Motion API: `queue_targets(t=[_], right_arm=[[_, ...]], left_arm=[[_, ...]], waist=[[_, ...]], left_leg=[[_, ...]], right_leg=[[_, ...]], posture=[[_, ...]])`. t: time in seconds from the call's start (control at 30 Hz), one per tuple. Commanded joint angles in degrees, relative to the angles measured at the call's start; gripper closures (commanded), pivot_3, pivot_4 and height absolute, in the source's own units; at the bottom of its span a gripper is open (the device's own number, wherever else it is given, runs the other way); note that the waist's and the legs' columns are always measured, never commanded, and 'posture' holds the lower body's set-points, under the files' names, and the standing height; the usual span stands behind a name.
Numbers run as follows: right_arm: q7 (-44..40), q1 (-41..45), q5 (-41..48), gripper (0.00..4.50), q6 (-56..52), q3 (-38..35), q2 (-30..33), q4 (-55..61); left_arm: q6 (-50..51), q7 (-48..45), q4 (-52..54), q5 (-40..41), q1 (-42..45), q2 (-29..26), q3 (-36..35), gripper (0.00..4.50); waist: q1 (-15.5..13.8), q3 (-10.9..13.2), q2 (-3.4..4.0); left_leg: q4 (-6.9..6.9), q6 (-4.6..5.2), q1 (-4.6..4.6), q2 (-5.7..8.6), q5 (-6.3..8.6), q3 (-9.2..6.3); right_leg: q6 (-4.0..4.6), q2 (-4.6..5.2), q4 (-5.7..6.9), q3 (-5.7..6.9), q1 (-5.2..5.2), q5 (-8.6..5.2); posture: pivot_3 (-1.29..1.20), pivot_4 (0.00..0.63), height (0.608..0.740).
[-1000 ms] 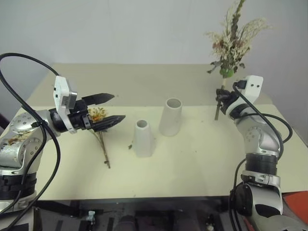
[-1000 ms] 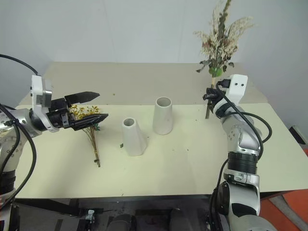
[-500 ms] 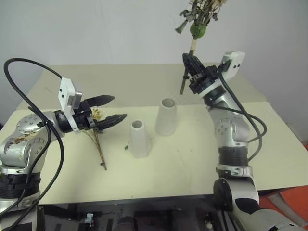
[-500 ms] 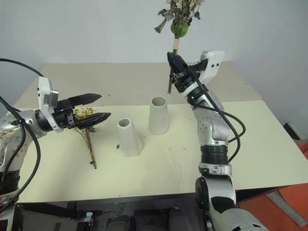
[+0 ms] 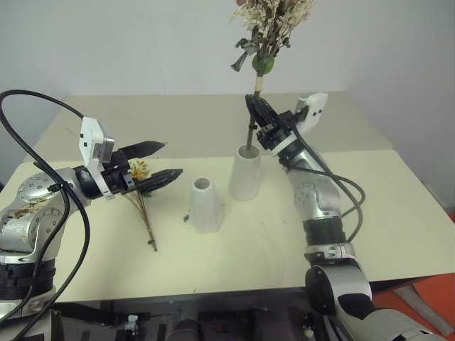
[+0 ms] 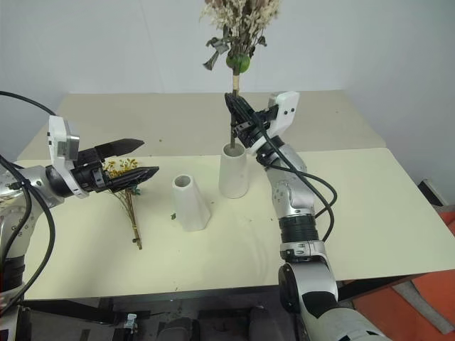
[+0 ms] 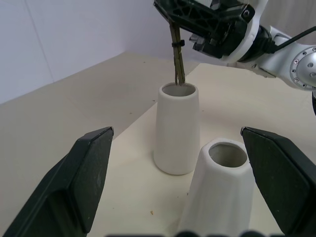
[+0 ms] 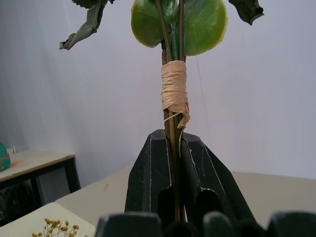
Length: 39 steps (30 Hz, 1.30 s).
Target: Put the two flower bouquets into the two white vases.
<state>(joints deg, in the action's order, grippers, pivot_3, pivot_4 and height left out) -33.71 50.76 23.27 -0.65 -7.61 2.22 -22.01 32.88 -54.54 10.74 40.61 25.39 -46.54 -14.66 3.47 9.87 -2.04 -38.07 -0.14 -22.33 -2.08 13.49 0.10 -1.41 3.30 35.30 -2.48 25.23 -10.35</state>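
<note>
Silver-grey jointed arms are carrying looping black cables; each white wrist camera housing is sitting behind a pincer, left pincer (image 5: 158,163) and right pincer (image 5: 257,114), of two tapering black fingers.

No legible text or markings

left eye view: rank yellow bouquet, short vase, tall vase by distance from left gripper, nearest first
From the left gripper:
1. Yellow bouquet, lying on the table just under its fingers.
2. Short cone vase, to its right.
3. Tall vase, farther right, with the pink bouquet's stems at its mouth.
</note>
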Motion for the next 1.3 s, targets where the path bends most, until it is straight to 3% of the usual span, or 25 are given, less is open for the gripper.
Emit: queue_targets(t=[0.03, 0.33, 0.73, 1.17, 1.3], right_arm=[[-0.83, -0.33, -1.35, 4.47, 4.44, 0.98, -0.72, -0.71], [0.09, -3.58, -3.97, 4.47, 9.48, 2.18, -1.27, -3.69], [1.02, -9.26, -4.97, 4.47, 9.68, 3.24, -0.29, 1.71], [2.81, -8.05, -6.35, 0.1, 10.59, 3.3, -0.13, 0.01], [2.62, -8.27, -6.16, 0.04, 10.53, 3.53, -0.22, 0.42]], left_arm=[[-0.32, 0.13, 2.25, 0.67, -0.06, -0.91, -2.18, 0.0], [-0.12, 0.23, 2.99, 0.9, -0.67, -1.18, -2.69, 0.0], [0.02, -0.2, 2.61, 1.04, -0.37, -1.71, -2.62, 0.0], [-0.03, -0.36, 2.31, 0.99, -0.03, -1.8, -2.49, 0.0], [0.1, -0.21, 2.5, 1.06, -0.09, -1.84, -2.54, 0.0]], waist=[[0.04, 0.0, 0.0], [0.16, 0.0, 0.0], [0.26, 0.0, 0.0], [0.37, 0.0, 0.0], [0.37, 0.0, 0.0]], left_leg=[[0.0, 0.0, 0.0, 0.0, 0.0, 0.0], [0.0, 0.0, 0.0, 0.0, 0.0, -0.01], [0.0, 0.0, 0.03, 0.0, 0.0, -0.01], [0.0, 0.0, 0.06, 0.0, 0.0, -0.01], [0.0, 0.0, 0.03, 0.0, 0.0, -0.01]], right_leg=[[0.0, 0.0, 0.0, 0.0, 0.0, 0.0], [0.0, 0.0, 0.0, 0.0, 0.0, 0.0], [0.0, 0.0, 0.02, 0.0, -0.02, 0.0], [0.0, -0.01, 0.04, -0.01, -0.03, -0.01], [0.0, 0.0, 0.02, -0.01, -0.02, -0.01]], posture=[[0.0, 0.15, 0.74], [0.0, 0.15, 0.74], [0.0, 0.15, 0.74], [0.0, 0.15, 0.74], [0.0, 0.15, 0.74]])
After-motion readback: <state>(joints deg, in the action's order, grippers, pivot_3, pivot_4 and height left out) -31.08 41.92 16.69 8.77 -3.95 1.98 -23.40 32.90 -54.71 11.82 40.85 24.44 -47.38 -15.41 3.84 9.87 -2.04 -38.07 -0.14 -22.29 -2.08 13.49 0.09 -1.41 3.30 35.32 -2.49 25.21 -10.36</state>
